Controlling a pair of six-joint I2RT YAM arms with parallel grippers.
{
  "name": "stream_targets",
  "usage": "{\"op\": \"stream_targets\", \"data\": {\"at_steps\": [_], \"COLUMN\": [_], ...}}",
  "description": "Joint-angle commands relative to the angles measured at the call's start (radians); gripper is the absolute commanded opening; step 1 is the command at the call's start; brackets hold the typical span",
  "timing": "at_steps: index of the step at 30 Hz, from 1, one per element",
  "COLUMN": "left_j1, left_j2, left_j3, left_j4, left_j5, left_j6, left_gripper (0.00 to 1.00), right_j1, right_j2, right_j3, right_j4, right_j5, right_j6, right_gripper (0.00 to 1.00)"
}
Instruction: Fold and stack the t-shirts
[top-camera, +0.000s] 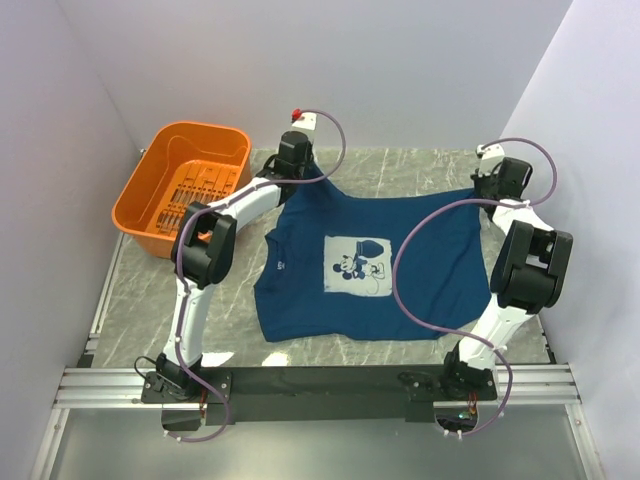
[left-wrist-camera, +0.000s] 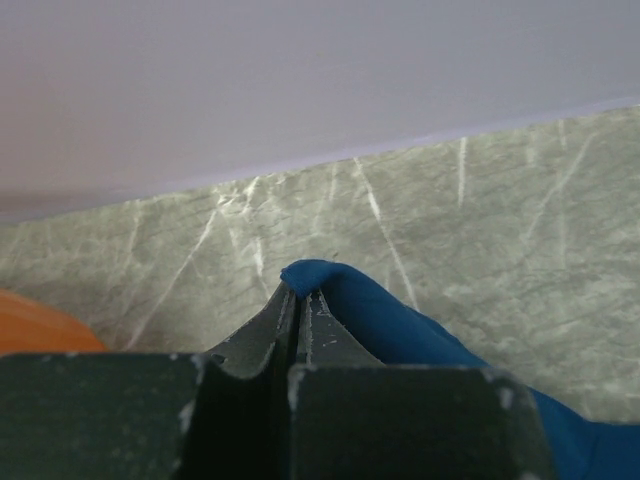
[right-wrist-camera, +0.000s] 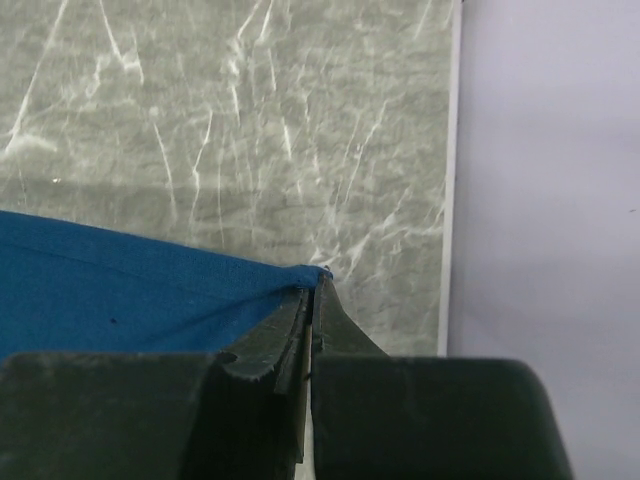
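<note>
Left tool (left-wrist-camera: 298, 296) and right tool (right-wrist-camera: 314, 288) each clenched on a far corner of the t-shirt (top-camera: 430, 270). Cloth spans between them along desk (top-camera: 140, 310) far edge, body lying nearward.

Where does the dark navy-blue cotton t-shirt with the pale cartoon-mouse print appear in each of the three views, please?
Top external: dark navy-blue cotton t-shirt fills the picture's centre, spread out, print up.
Left wrist: lower centre to bottom right, only a bunched corner.
Right wrist: lower left, a taut edge ending at centre.
Shared landmark: the grey-green marbled tabletop lies behind it in all three.
</note>
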Motion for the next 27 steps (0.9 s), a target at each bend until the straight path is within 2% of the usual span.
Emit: {"op": "stream_targets", "data": {"at_steps": [1, 10, 17, 27], "left_j1": [0.031, 0.049, 0.05, 0.049], "left_j2": [-0.08, -0.15, -0.277, -0.42], "left_j3": [-0.02, -0.08, -0.278, -0.447], "left_j4": [0.066, 0.072, 0.147, 0.113], "left_j5": [-0.021, 0.05, 0.145, 0.246], "left_j6": [0.026, 0.077, 0.081, 0.071], "left_gripper": [0.0, 0.0, 0.0, 0.0], "right_j1": [0.007, 0.007, 0.005, 0.0], "right_j2": [-0.008, -0.01, -0.051, -0.119], "right_j3": [0.072, 0.092, 0.028, -0.057], "right_j4": [0.048, 0.024, 0.016, 0.007], "right_j5": [0.01, -0.056, -0.088, -0.105], "right_j6": [0.007, 0.039, 0.022, 0.028], "right_gripper": [0.0, 0.0, 0.0, 0.0]}}
